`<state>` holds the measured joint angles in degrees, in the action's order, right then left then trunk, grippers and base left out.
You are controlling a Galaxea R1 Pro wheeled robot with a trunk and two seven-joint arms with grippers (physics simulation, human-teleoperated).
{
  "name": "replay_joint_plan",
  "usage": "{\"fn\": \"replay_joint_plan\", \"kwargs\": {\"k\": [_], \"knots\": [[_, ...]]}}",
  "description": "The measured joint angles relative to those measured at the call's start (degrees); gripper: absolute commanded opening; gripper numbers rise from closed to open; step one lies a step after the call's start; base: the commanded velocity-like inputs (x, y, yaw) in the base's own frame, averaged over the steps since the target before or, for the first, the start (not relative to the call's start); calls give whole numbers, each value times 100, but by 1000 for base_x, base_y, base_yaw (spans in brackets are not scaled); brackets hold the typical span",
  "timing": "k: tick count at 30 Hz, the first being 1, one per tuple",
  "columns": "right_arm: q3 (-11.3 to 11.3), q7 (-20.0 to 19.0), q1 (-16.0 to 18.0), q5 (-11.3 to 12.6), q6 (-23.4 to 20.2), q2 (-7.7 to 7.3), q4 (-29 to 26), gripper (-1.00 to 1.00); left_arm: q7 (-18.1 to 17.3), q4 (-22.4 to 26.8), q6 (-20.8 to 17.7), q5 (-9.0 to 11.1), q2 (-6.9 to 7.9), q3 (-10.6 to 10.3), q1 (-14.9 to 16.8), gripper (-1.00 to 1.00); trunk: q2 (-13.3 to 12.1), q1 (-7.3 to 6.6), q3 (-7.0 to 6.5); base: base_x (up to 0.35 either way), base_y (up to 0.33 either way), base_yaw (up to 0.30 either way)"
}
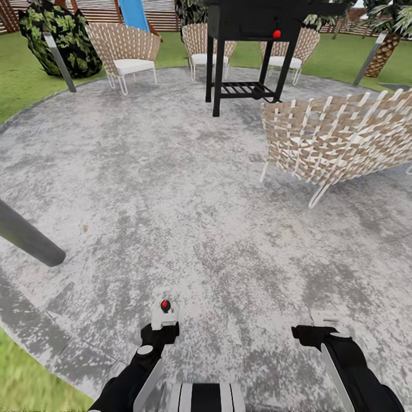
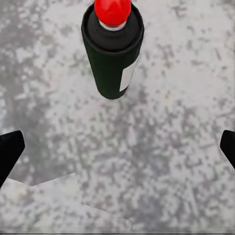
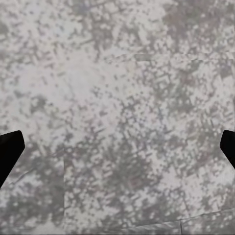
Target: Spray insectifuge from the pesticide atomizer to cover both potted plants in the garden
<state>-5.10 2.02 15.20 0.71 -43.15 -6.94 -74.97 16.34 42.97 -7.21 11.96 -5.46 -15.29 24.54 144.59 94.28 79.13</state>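
Two arms are reaching low over the mottled grey patio point(image 1: 189, 189) in the head view, and the pesticide atomizer point(image 1: 164, 312) is standing upright on the paving just ahead of the left gripper point(image 1: 159, 333), its black head and red nozzle showing right at the fingertips; whether it is touching them is hard to tell from here. Farther off, well beyond both pincers, wicker chairs point(image 1: 337, 140) and a black stand point(image 1: 246, 51) are sitting on the paving, with lawn around them. Looking along the left pincer, the atomizer point(image 2: 112, 51) is standing ahead of and between the two dark fingertips point(image 2: 10, 152), which are spread wide and holding nothing; the dark body is clearly beyond them, not yet inside the gap. Looking along the right gripper point(image 3: 117, 152), its tips are likewise spread apart over bare paving and gripping nothing. The pickup step appears to be under way: the next move likely calls for advancing the left pincer until the bottle's body sits between the fingers, then closing squarely without tipping it.
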Motion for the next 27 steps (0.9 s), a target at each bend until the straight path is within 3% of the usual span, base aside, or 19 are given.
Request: {"fn": "replay_joint_plan", "kwargs": {"k": [4,15,22,27], "knots": [[0,0,0,0,0,0,0,100,1,8,8,-7,1,-5,-1,100,2,2,23,0,0,0],[0,0,0,0,0,0,0,100,8,9,6,-8,-7,-22,-1,100,16,31,266,0,0,0],[0,0,0,0,-1,0,0,100,8,33,3,-9,-8,-39,-2,100,16,31,267,0,0,0],[0,0,0,-1,0,0,0,100,-11,108,-33,-4,-10,-38,0,100,22,41,355,0,0,0]]}}
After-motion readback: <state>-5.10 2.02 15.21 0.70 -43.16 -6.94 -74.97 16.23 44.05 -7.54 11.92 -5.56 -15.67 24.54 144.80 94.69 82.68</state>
